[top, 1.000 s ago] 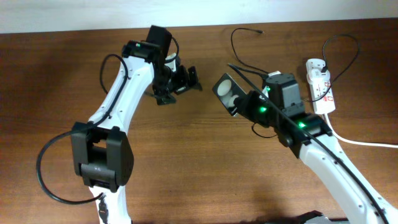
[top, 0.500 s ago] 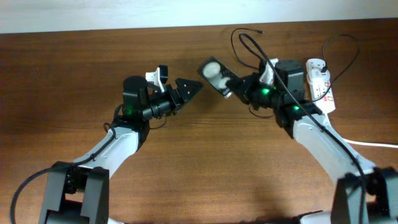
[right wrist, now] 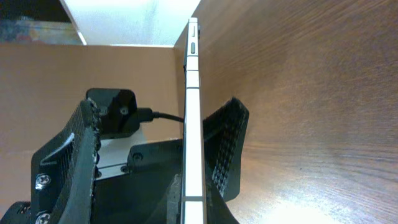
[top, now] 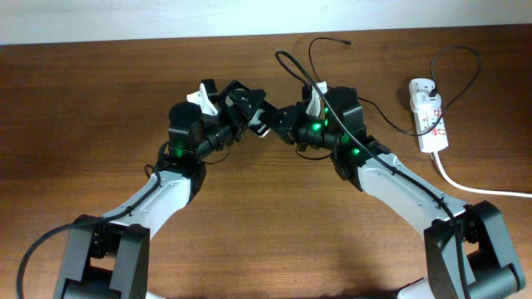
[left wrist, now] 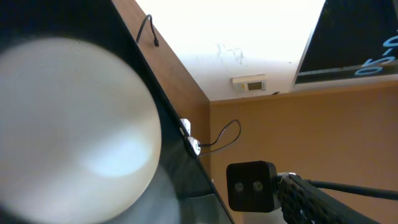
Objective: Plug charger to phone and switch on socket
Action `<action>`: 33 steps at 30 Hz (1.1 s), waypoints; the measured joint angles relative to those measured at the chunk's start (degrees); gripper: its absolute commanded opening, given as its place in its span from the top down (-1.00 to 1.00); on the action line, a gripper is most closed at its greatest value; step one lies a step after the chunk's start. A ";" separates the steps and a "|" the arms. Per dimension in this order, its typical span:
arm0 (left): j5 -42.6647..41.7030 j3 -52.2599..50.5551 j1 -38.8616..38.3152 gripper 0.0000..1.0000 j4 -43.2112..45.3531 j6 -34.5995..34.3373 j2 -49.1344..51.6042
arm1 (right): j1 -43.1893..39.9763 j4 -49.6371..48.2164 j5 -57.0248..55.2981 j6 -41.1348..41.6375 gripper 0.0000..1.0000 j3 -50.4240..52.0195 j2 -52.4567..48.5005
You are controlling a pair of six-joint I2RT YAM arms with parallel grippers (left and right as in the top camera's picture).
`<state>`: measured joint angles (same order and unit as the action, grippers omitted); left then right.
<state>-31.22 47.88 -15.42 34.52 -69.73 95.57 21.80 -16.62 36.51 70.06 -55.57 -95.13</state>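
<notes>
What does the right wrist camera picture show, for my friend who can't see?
A slim black smartphone stands edge-on up the middle, showing only its thin pale side. Two ribbed black fingers flank it, and the brown wooden table fills the right.

Left gripper (top: 248,112) and right gripper (top: 291,126) crowd together mid-table. Thin black charger cable (top: 281,57) loops just at their 12 o'clock. White elongated power strip (top: 428,112) and thick white cord (top: 465,184) sit well apart at 3 to 4 o'clock. Brown wooden table (top: 274,224) lies bare at 6 o'clock between the arms, and at far 9 o'clock.
</notes>
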 measured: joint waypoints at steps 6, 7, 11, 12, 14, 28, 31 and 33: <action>1.64 -0.20 0.00 0.27 -0.76 -5.88 0.13 | 0.00 0.09 -5.27 2.58 0.92 -0.44 0.09; 1.73 -0.24 0.00 0.34 -0.76 -7.50 0.17 | 0.00 0.26 -5.49 3.17 0.92 -0.55 0.09; 2.14 -0.44 0.02 0.76 -0.76 -12.59 0.28 | 0.00 0.22 -5.60 5.60 0.92 -0.74 0.15; 2.12 -0.44 0.02 0.99 -0.57 -13.81 0.33 | 0.00 0.07 -5.57 7.50 0.92 -0.79 0.15; 2.12 -0.44 0.22 1.00 -0.04 -16.96 0.33 | -0.04 1.36 -5.42 9.46 0.92 -1.07 0.17; 4.72 -0.85 0.09 0.71 1.62 -14.80 0.33 | 0.33 1.53 0.92 3.28 0.92 -1.49 0.37; 4.50 -1.03 0.48 1.00 2.69 -15.26 0.33 | -0.02 1.36 1.51 8.44 0.35 -1.55 0.37; 4.48 -1.03 0.42 1.00 2.32 -15.10 0.33 | 0.33 2.29 2.38 5.90 -0.49 -1.42 0.33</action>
<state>-26.74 46.85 -15.00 36.84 -84.84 95.90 22.13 -14.33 38.89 75.96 -56.99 -94.80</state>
